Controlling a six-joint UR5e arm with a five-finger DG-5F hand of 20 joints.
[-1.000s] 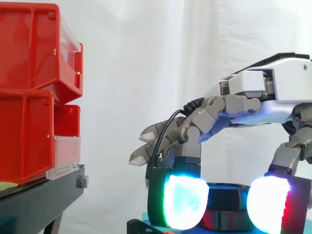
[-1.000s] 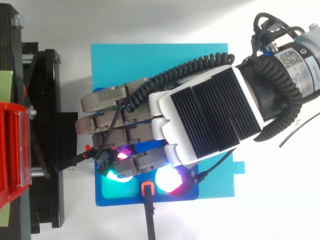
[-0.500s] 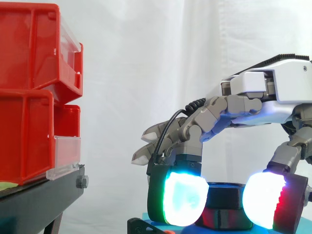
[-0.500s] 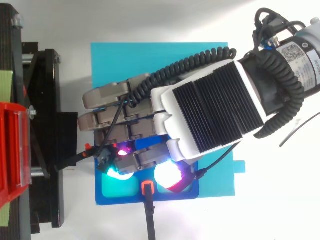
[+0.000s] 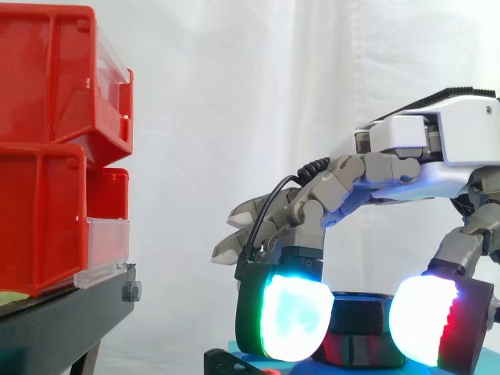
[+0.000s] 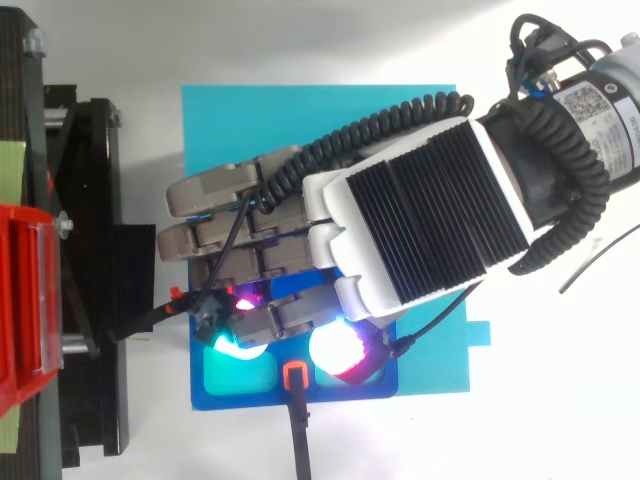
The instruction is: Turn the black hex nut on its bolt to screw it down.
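Hex nut (image 5: 359,322) pinched between the hand's (image 5: 437,152) pads (image 5: 293,316) at 9 and 3 o'clock; we log a slight hand shift but no motion now, so screwing is probably paused.

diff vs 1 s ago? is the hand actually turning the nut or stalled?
The hand shifted slightly: in the top view its wrist end moved toward the top edge, mostly in the first half second and barely since. In the side view its glowing pads crept a little left. It stays closed on the black hex nut; nothing was let go. The blue base and red bins are unchanged.
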